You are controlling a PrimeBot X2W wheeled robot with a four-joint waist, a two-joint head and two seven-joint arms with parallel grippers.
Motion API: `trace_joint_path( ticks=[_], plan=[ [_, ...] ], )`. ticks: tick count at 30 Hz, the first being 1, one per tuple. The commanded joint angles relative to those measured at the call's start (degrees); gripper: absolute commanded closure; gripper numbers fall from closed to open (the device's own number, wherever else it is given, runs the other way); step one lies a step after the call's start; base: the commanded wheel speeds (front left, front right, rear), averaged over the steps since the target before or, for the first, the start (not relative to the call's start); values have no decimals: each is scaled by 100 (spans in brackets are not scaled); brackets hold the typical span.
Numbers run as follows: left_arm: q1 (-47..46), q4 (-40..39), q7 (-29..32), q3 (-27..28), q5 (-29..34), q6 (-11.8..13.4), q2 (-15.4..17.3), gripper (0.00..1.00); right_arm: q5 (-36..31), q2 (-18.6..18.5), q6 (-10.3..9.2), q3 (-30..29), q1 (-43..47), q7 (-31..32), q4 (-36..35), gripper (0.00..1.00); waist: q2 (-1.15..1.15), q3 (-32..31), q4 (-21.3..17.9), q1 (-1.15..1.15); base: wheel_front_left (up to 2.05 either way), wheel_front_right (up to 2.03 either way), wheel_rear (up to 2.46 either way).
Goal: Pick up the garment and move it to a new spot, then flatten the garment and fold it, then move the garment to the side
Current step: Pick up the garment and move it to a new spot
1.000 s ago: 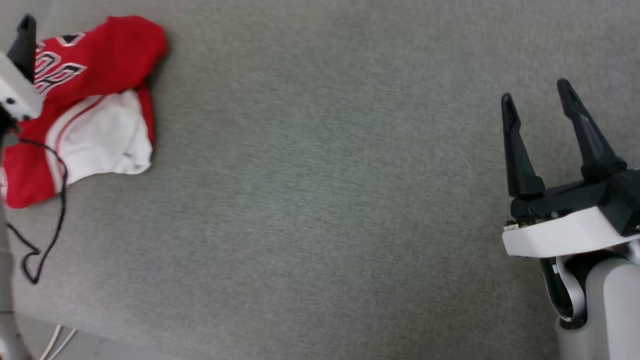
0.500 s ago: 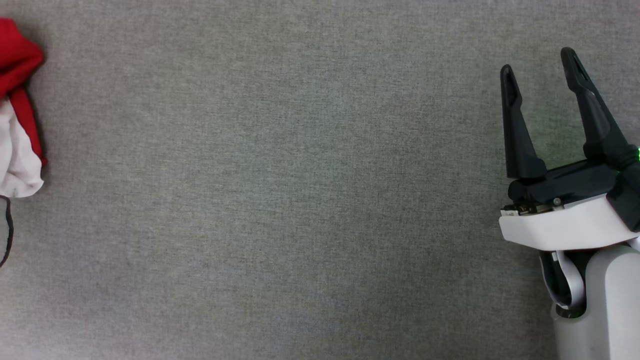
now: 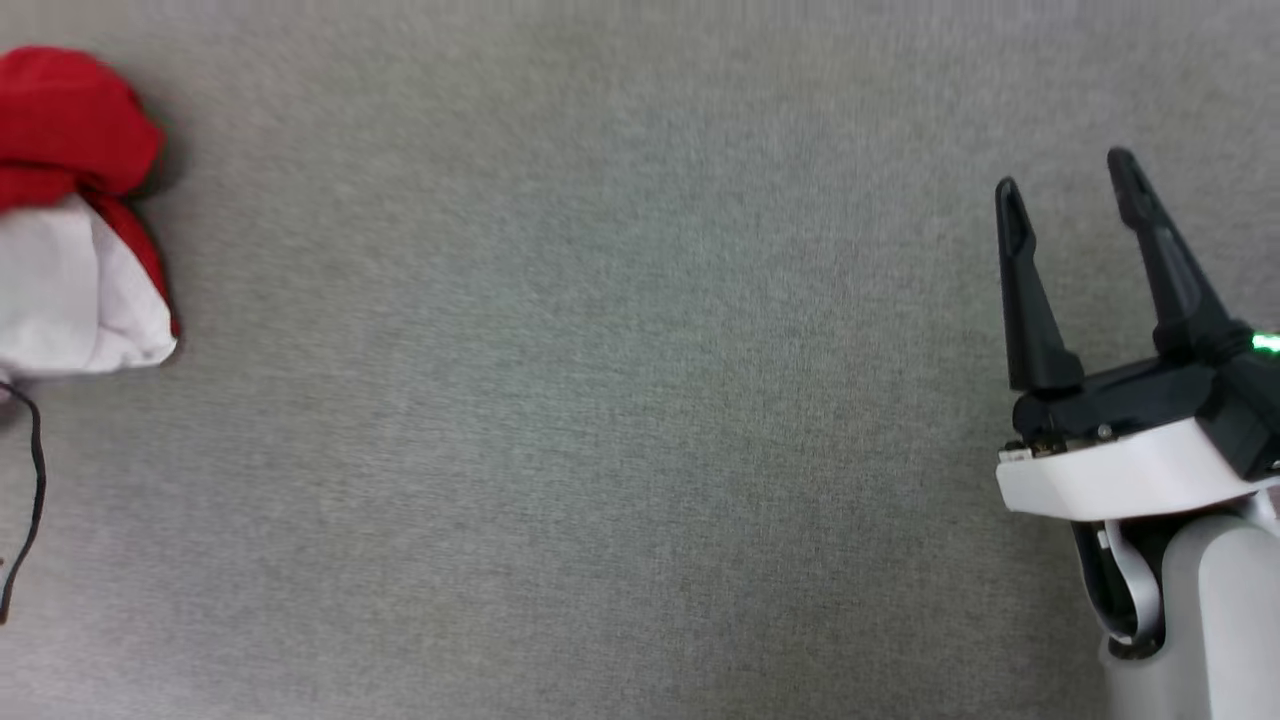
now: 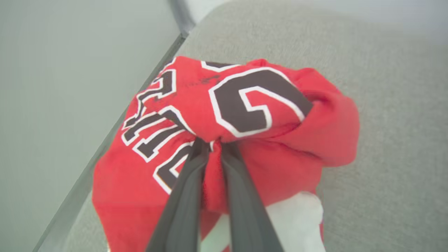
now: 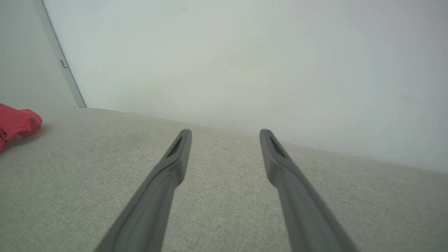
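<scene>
**Left wrist view.** My left claw (image 4: 214, 145) is clenched on the garment (image 4: 245, 105). Its two dark fingers (image 4: 182, 203) rise from the bottom edge and converge until they almost touch. Their tips are buried in a pinched fold of red cloth, directly below a large black, white-outlined numeral. The cloth bunches around and above the tips, and more lettering runs down the left side of the bundle. A white part of the garment shows low on the right, just beside the right-hand finger. The bundle sits near the edge of the grey woven surface (image 4: 385, 140), where a narrow strip (image 4: 105, 140) borders a pale wall. I cannot tell whether the bundle is lifted or resting.

**Head view.** The garment (image 3: 70, 200) appears as a crumpled heap at the far left edge, red above and white below. A thin black cable (image 3: 35, 470) hangs below it. My right claw (image 3: 1064, 172) stands at the lower right, well apart from the garment, with bare surface (image 3: 600, 400) between them. Its jaws are spread and released, holding nothing, and the fingers point up the view.

**Right wrist view.** The right claw (image 5: 225, 133) hovers over the surface with its fingers wide apart and nothing between them. The garment (image 5: 17, 124) is a small red lump at the far left, well away from both fingertips and close to the wall (image 5: 245, 52).
</scene>
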Motion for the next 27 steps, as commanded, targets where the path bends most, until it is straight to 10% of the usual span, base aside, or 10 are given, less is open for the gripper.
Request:
trace_joint_path(
  ticks=[1, 13, 27],
  plan=[
    [-49, -21, -192, -26, 100, 38, -25, 100, 21, 18, -4, -12, 97, -26, 16, 0, 0, -398, 103, -1, 0, 0, 0],
    [-104, -194, -2248, -377, 351, -11, -735, 100, 331, 32, -4, -222, 862, -4, 96, 0, 0, -1837, 36, -1, 0, 0, 0],
    [1344, -1927, -2820, -1315, 286, -87, -2286, 100, 534, 28, -4, -279, 1628, 210, -8, 0, 0, -2745, -960, -1, 0, 0, 0]
  ],
)
